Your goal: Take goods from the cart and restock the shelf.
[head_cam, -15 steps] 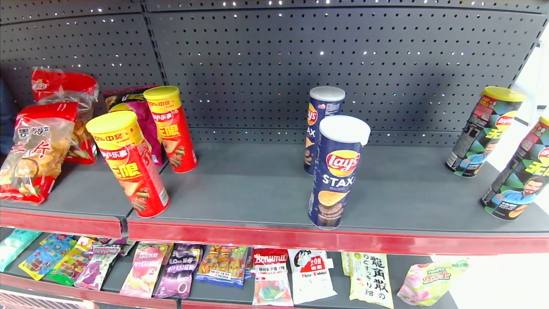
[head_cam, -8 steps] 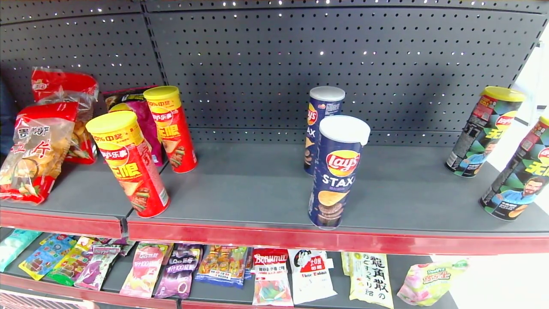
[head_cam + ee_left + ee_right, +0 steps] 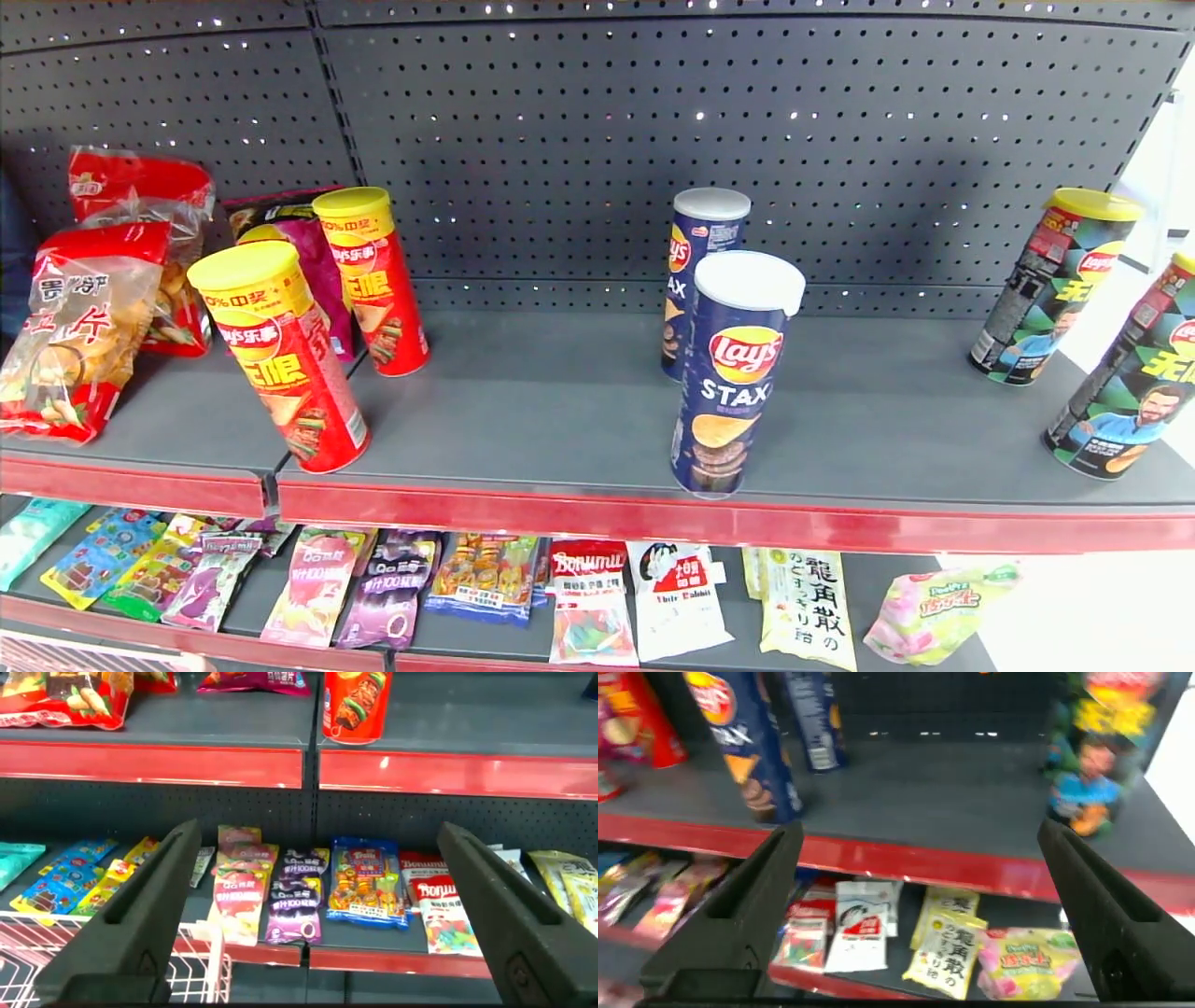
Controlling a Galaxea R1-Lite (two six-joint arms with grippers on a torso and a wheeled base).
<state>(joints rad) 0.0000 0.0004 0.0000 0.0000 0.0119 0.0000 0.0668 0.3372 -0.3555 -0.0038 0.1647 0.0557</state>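
Two white-lidded navy cans (image 3: 734, 373) upright on shelf (image 3: 560, 411).

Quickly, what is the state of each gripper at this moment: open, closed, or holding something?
Left gripper: open, holding nothing.
Right gripper: open, holding nothing.
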